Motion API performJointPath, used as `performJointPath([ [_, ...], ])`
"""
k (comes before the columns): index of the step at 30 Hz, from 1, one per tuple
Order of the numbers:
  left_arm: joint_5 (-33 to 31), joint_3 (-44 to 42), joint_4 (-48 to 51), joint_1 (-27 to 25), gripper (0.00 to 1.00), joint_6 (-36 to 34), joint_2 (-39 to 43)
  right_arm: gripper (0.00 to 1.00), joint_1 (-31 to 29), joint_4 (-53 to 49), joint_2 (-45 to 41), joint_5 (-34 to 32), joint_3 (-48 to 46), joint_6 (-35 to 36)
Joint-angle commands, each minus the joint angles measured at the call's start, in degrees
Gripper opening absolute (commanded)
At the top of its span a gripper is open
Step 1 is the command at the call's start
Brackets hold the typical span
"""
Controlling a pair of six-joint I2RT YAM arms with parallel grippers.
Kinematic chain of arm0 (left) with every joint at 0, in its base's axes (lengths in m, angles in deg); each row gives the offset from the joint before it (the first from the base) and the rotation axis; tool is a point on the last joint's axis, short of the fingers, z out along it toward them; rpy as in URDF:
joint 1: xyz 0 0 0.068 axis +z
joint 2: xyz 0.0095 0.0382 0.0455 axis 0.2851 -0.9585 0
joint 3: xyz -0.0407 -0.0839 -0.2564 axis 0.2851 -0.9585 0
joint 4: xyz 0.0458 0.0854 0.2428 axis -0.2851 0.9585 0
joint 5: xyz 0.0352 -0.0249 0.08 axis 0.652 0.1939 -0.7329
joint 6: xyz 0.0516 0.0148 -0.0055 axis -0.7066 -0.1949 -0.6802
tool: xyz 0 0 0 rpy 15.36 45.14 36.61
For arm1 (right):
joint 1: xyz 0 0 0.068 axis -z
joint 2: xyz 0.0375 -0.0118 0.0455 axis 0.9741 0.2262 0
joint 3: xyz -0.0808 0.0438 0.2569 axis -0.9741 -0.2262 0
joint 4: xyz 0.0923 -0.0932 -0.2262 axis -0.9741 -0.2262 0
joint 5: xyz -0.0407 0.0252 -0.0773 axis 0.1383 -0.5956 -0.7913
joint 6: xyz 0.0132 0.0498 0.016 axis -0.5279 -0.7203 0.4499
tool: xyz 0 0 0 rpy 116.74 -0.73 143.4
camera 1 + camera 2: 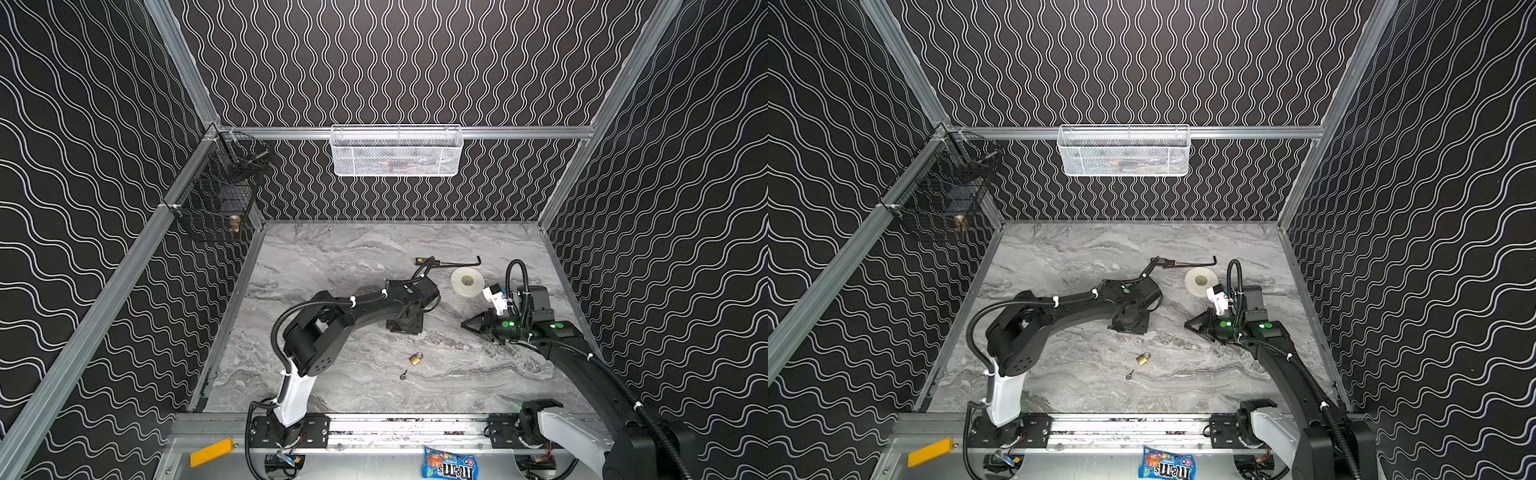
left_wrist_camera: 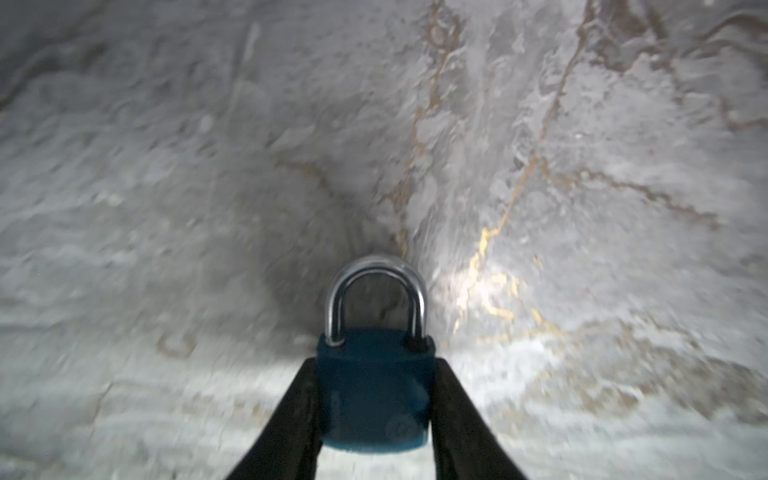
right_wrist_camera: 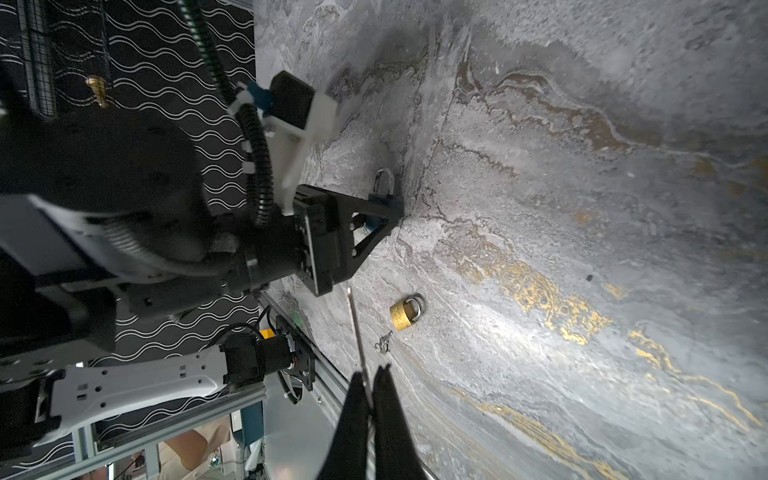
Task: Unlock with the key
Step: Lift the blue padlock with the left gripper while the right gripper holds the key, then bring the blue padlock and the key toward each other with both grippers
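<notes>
Blue padlock (image 2: 374, 390) dead ahead: matte body, chrome shackle (image 2: 376, 286) seated both ends, clamped in left gripper (image 2: 375, 362), down at marble table (image 2: 166, 208) centre. Brass padlock (image 1: 415, 358) and small key (image 1: 403, 375) lie loose nearby. Right gripper (image 3: 371, 372) pinched tight on thin metal strip (image 3: 356, 328).

Dim overall; glare whitens the marble tabletop (image 2: 490, 291) just beside the blue padlock (image 2: 374, 395), dark shadow beyond its shackle, edges blurred and stretched.
</notes>
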Motion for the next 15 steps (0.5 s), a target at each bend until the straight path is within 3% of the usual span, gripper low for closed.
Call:
performJointPath([
  [1,-0.67,-3.36,-4.03,0.09,0.26,5.21,4.42,0.00,-2.95,-2.13,0.52,-2.71,1.49,0.67],
  [10,-3.66,-14.51,-11.65,0.43,0.17,14.93,20.69,0.00,-19.24,5.67,3.61,-10.76,1.26,-9.73],
  [15,-4.87,-19.59,-13.99,0.71,0.13,20.95,27.45,0.00,-27.65,17.80,5.00,-13.48,-2.14,-19.18],
])
